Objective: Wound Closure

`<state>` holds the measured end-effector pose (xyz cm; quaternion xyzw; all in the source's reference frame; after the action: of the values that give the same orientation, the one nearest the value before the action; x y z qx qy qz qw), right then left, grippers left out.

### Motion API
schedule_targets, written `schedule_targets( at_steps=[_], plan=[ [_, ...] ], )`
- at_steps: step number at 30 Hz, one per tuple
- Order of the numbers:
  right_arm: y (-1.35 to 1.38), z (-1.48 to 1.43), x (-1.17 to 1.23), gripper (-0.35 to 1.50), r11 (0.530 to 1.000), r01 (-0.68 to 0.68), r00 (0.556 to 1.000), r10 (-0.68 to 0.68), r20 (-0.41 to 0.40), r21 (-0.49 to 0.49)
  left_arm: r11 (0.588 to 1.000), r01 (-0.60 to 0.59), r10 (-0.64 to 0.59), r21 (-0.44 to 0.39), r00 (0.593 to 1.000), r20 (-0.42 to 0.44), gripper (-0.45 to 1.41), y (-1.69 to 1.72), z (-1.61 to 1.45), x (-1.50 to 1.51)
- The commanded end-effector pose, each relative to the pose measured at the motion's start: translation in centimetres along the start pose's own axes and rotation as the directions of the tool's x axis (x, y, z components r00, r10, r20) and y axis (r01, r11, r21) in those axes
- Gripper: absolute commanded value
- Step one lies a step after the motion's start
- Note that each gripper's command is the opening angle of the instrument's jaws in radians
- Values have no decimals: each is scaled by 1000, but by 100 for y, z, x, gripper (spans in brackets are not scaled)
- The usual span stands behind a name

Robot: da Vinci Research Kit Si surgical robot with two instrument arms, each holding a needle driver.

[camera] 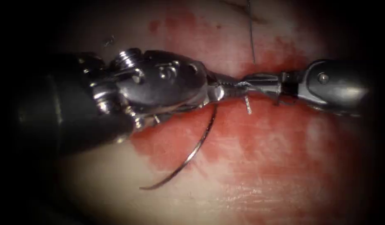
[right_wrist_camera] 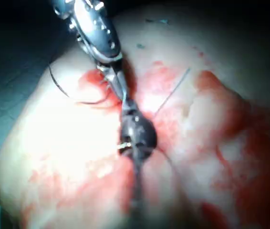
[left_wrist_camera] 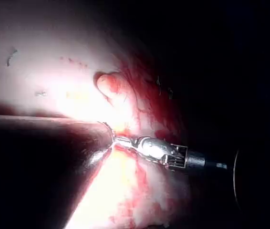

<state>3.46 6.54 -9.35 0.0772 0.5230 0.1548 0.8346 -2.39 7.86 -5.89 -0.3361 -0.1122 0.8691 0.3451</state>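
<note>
Nearest you, the thin curved steel needle (camera: pixel 191 155) hangs free above the pale, red-stained tissue (camera: pixel 117 183), gripped at its upper end by the big silver left tool (camera: pixel 219 89), jaws clamped. Keep that grip firm and square. Beyond, the slim right tool (camera: pixel 253 83) meets it tip to tip, jaws closed on the dark thread (camera: pixel 251 33).

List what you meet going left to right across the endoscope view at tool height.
Left arm's tool, its jaws holding the curved needle near one end, free of the tissue → thread → right arm's tool.
</note>
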Motion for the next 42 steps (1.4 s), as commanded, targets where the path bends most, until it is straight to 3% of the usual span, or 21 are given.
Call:
schedule_targets(
  at_steps=[1,15,16,19,23,30,36,42],
  plan=[
    [-1,9,-3,-28,1000,4,1000,-5,7,15,1000,-8,8,-4,1000,-2,-35,-5,2,6],
    [-12,17,-4,-28,994,10,1000,-12,13,111,999,-34,34,-10,999,-1,-35,-19,7,30],
    [-11,17,-4,-27,994,11,1000,-12,7,109,999,-34,34,-9,999,-1,-35,-21,8,29],
    [-6,16,-1,5,996,12,999,-9,-39,88,999,-42,42,-18,999,-7,-35,-22,22,22],
    [-4,16,0,5,995,-11,992,23,-124,94,998,-51,51,-32,999,-17,-35,-24,35,14],
    [19,11,-8,0,991,-136,959,129,-251,-12,997,-42,41,-62,999,-27,-35,-25,37,14],
    [20,16,-14,2,976,-201,945,169,-280,-88,998,-29,25,-63,998,-59,-35,-23,40,17],
    [30,13,-13,15,944,-270,928,203,-313,-187,998,-23,17,-60,996,-89,-35,-19,49,25]
  ],
)
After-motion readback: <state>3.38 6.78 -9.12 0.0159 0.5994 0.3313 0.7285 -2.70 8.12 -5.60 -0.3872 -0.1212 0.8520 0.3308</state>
